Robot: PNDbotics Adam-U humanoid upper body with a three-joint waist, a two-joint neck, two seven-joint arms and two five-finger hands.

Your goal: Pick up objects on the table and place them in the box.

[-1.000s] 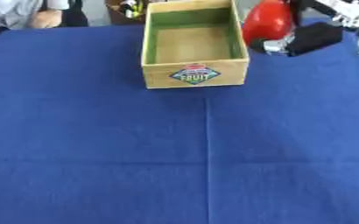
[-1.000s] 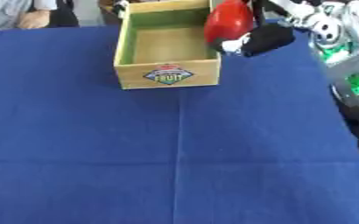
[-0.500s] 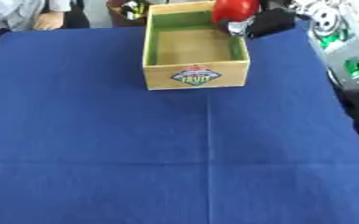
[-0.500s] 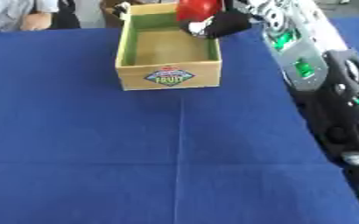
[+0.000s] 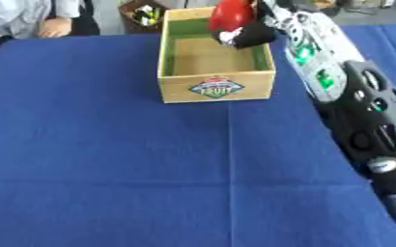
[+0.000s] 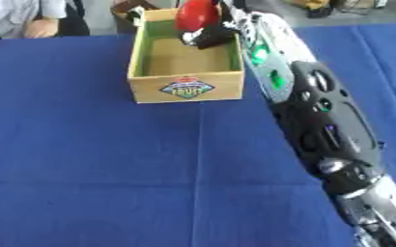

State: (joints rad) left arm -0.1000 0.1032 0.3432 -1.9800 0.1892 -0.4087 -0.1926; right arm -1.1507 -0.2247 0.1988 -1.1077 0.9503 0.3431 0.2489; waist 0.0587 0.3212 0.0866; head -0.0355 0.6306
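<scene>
Red obj (image 5: 230, 14) in right hand (image 5: 250, 34)

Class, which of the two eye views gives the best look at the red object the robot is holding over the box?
The left eye view: the red object shows against the box, held by the right robot hand. The right eye view shows nearly the same, with the object nearer the top edge.

Wooden box (image 5: 216, 89) has a diamond label on its front w/ the word "FRUIT". Smaller print above it can't be read.
</scene>
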